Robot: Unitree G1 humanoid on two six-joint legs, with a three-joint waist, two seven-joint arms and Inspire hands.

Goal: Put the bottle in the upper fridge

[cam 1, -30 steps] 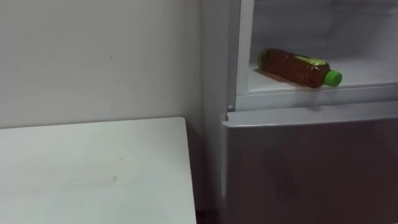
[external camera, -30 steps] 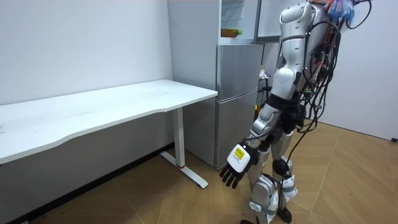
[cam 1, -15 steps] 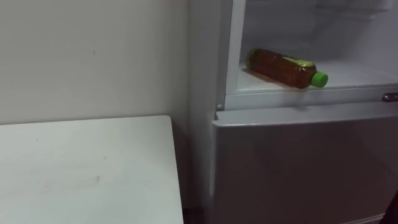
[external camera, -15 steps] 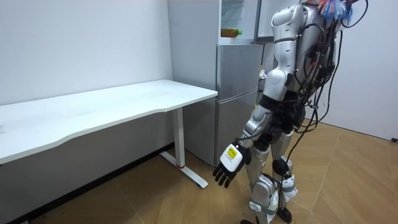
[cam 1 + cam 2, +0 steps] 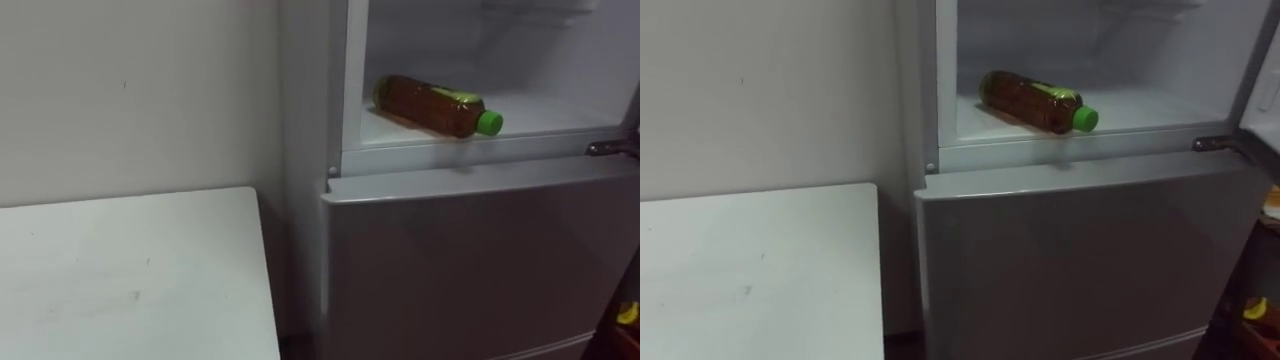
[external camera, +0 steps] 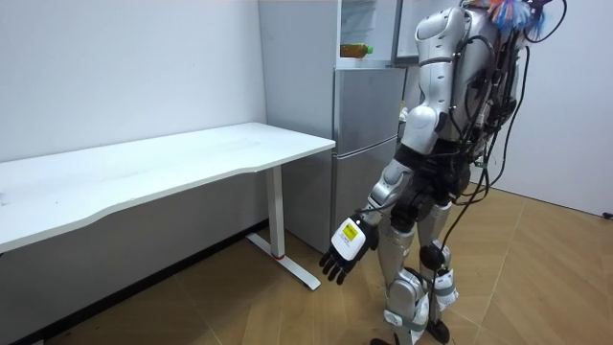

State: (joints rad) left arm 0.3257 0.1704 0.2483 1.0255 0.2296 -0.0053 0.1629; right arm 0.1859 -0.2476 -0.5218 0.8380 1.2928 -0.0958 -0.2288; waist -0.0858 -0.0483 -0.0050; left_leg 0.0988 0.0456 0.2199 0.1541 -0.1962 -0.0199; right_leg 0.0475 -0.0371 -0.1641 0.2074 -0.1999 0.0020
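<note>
Left hand: hangs low beside the robot's thigh, palm turned inward, dark fingers loosely spread and pointing at the floor, nothing held. State: relaxed and empty.

Robot: stands upright on the light wooden plank floor, close in front of the tall silver-grey three-compartment fridge.

Fridge: white-lined upper compartment stands open; the grey lower doors are closed.

Task item: clear plastic bottle of amber liquid, green label, green cap. It lies on its side on the upper compartment's floor, near the front lip, cap towards the front and the robot's right.

Surroundings: white rectangular table to the fridge's left, against a plain white wall.
</note>
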